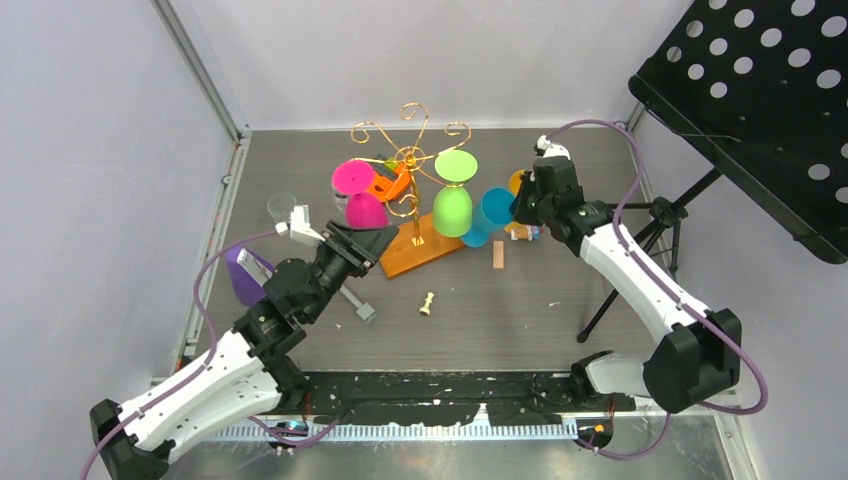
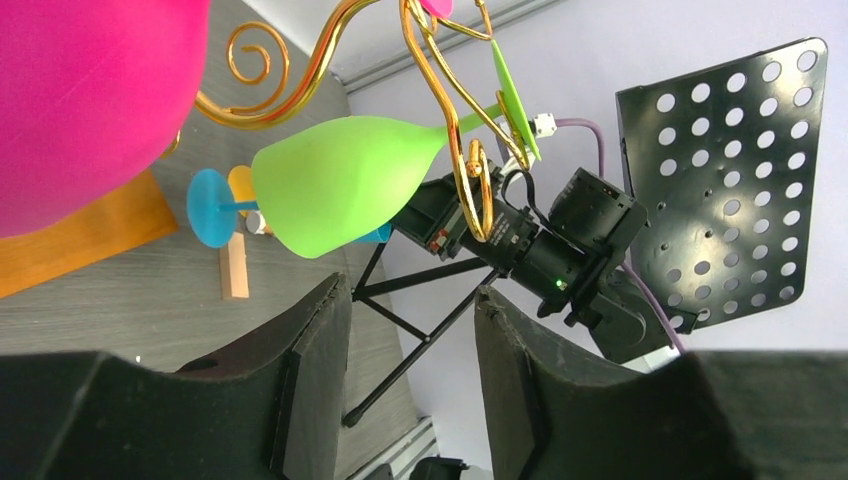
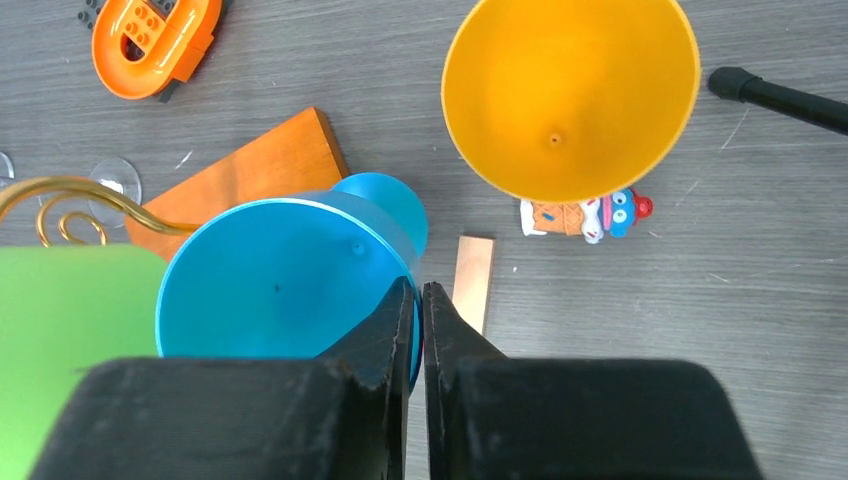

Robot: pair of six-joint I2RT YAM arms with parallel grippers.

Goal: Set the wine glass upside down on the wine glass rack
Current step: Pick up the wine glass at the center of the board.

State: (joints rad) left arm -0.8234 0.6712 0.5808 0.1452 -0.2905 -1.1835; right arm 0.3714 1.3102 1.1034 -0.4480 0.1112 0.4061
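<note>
One view shows right gripper (image 3: 420,292) pinching blue glass (image 3: 270,285).

Your left arm (image 1: 200,385) and right arm (image 1: 640,275) share one look: smooth white shells on the long links and chunky black housings at the joints. You'll see a purple cable (image 1: 203,300) looping loose beside each one, and on the right wrist it ends at a small white plug (image 2: 543,124). Both the left gripper (image 2: 415,360) and the right gripper (image 3: 420,310) carry matt black, wedge-shaped fingers (image 3: 385,330) with rough, slightly chipped edges.
</note>
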